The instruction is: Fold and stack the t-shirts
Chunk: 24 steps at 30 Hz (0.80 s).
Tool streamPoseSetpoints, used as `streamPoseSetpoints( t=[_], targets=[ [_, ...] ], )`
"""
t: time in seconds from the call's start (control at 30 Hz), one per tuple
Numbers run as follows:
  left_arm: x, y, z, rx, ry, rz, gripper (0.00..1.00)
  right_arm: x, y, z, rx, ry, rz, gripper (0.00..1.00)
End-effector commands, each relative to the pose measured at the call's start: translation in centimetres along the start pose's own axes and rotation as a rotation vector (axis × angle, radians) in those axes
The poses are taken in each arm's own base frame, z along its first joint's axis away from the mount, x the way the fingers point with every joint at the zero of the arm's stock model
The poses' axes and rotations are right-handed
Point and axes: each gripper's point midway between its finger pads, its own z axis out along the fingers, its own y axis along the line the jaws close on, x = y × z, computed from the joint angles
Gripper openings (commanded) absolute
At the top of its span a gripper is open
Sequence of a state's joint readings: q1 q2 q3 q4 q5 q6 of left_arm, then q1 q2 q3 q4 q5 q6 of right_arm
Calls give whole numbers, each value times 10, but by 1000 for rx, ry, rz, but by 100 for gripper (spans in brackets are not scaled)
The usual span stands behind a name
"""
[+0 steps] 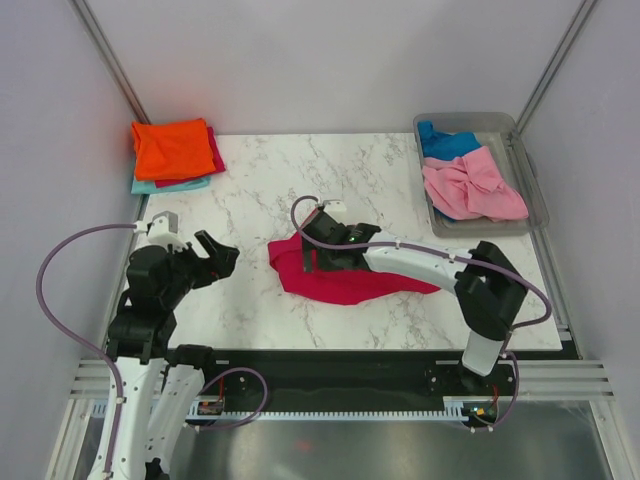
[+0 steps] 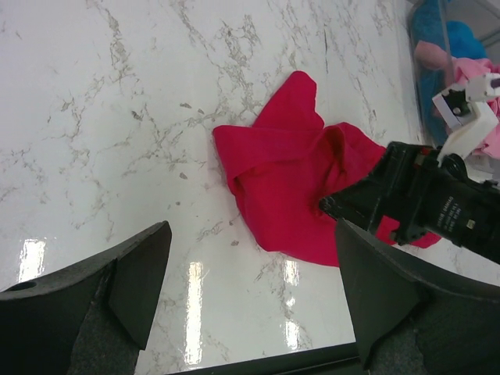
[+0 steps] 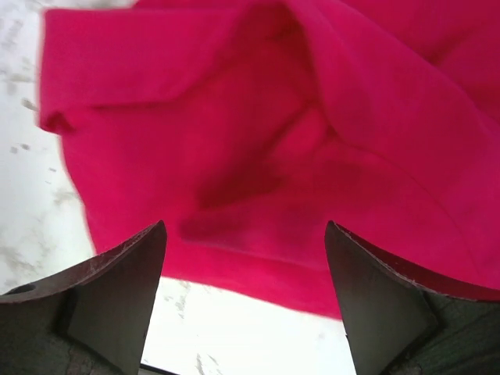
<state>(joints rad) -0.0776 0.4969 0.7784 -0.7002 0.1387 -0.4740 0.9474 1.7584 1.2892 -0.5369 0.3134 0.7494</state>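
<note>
1. Hanging with its fingers spread wide, the right hand (image 3: 244, 234) is low over the crimson t-shirt (image 1: 340, 280) and grips nothing; contact with the cloth cannot be judged.
2. Left hand (image 1: 218, 255): likewise spread and empty, above bare desk (image 1: 250, 190) just left of that shirt.
3. The crimson t-shirt lies crumpled near the desk's middle, towards the front edge.
4. Far left corner: a folded orange t-shirt (image 1: 172, 148) tops a stack, with a teal t-shirt (image 1: 170, 186) edge showing beneath.
5. Far right: a grey tub (image 1: 530, 170) holds a blue t-shirt (image 1: 445, 140) and a light pink t-shirt (image 1: 472, 188).
</note>
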Motion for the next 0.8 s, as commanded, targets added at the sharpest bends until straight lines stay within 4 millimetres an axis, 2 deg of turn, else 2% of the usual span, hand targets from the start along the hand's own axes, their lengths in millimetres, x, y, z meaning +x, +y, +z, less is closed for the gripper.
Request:
streamPoseSetpoints(
  t=[0.0, 0.03, 0.17, 0.4, 0.5, 0.53, 0.6, 0.63, 0.77],
  targets=[
    [-7, -7, -2, 46, -34, 48, 93, -29, 38, 1, -81, -51, -16, 89],
    [-8, -7, -3, 49, -37, 50, 93, -32, 41, 2, -79, -52, -15, 89],
    [-9, -9, -5, 59, -47, 54, 93, -23, 42, 18, -53, -20, -26, 84],
    [-10, -11, -8, 67, -64, 57, 93, -5, 29, 20, 5, 9, -28, 74],
    [-10, -11, -8, 69, -64, 57, 93, 3, 24, 22, 28, 20, -39, 61],
    [-10, -11, -8, 69, -63, 57, 93, 5, 22, 23, 36, 26, -41, 52],
    [-10, -11, -9, 68, -66, 58, 93, 7, 18, 23, 52, 26, -43, 42],
    [-10, -11, -9, 68, -66, 58, 93, 10, 16, 24, 57, 31, -44, 33],
    [-10, -10, -9, 66, -68, 58, 93, 18, 11, 19, 64, 39, -47, 23]
  ],
)
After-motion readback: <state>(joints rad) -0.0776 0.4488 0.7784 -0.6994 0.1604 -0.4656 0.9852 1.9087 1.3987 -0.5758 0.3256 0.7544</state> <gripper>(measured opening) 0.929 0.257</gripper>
